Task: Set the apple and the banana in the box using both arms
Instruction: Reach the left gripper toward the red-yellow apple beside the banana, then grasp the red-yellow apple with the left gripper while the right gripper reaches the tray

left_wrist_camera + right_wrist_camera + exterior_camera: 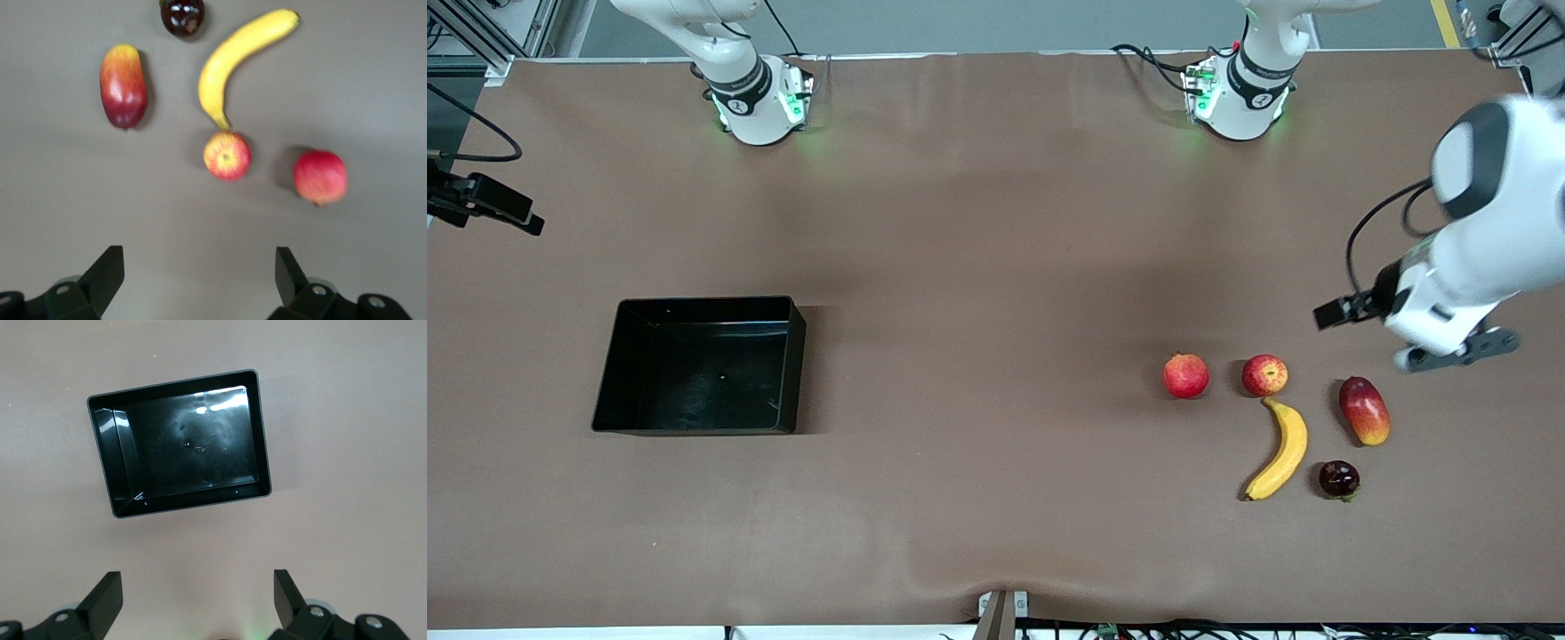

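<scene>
Nearest the front camera, toward the left arm's end of the brown matte worktop (996,498): small dark purple round fruit (1338,478), glossy, with a bit of green at its base. Just beside it, long curved yellow banana (1280,450), smooth-skinned, dark stem tip pointing at the apple (1264,374) and nearly touching it. Oblong mango (1364,410), deep red fading to yellow at one end, lying near the banana, closer to the left arm's end. Farther from the camera: the apple, small, round, red with pale yellow streaks; beside it, toward the worktop's middle, a deeper red pomegranate (1185,375), apart from the apple.

Well apart from the fruits, toward the right arm's end: shallow rectangular box (637,423), glossy black plastic, low walls, nothing inside but reflections on its floor.

Left tool (1458,351) up in the air over bare worktop beside the mango, at the fruit cluster's edge; in the left wrist view (199,270) black fingers (107,270) spread wide, holding nothing.

Right tool (198,592) seen in the right wrist view and at the front view's left edge, over bare worktop looking down on the box (260,440); fingers (288,592) likewise wide apart, gripping nothing.
</scene>
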Controlling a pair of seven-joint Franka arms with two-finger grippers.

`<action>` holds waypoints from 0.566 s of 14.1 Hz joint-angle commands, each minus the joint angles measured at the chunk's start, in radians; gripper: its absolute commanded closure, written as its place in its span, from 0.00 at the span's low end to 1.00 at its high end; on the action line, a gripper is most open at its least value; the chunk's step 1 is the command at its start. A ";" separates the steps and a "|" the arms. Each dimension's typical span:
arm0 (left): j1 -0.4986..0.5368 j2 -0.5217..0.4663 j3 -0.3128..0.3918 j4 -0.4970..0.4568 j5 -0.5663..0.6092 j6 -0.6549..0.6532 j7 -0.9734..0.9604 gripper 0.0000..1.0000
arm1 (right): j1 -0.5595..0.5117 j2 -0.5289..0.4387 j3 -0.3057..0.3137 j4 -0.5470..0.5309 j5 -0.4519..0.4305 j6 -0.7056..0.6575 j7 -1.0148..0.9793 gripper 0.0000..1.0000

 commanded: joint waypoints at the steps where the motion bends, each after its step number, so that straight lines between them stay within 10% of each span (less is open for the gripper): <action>1: -0.001 0.015 -0.005 -0.111 0.069 0.179 -0.067 0.00 | -0.017 0.024 0.008 -0.003 -0.014 0.007 -0.012 0.00; 8: -0.007 0.212 -0.007 -0.183 0.070 0.483 -0.146 0.00 | -0.064 0.159 0.008 -0.052 -0.009 0.158 -0.098 0.00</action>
